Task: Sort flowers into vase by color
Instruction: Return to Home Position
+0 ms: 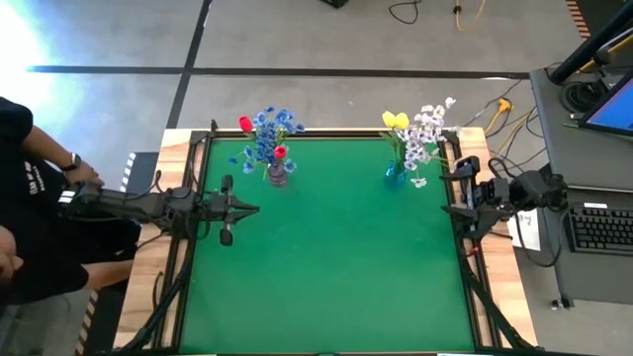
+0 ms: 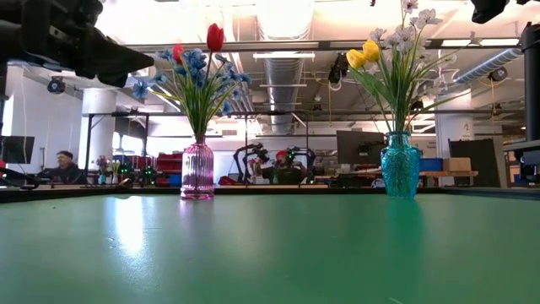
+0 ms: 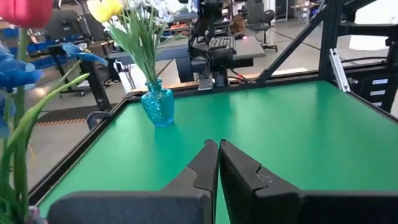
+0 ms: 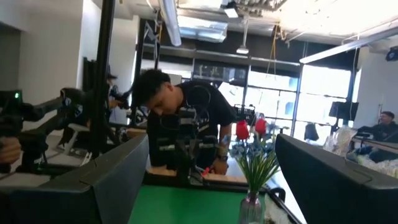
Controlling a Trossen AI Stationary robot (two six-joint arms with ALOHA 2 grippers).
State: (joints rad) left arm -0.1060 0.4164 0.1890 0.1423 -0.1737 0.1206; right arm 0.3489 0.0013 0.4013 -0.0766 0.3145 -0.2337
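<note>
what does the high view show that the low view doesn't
Only the high view: the full green table with the left gripper, shut, near its left edge and the right gripper, open, at its right edge, a person beside the left arm, and a keyboard. Only the low view: the room behind, with a seated person, and the vases side-on. Both: the purple vase holding blue and red flowers, the blue vase holding yellow and white flowers.

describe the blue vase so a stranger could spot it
On the green table, look along the far edge on the right arm's side. The blue vase stands there, teal glass holding yellow tulips and white blossoms; its only neighbour, the purple vase, holds red and blue flowers.
</note>
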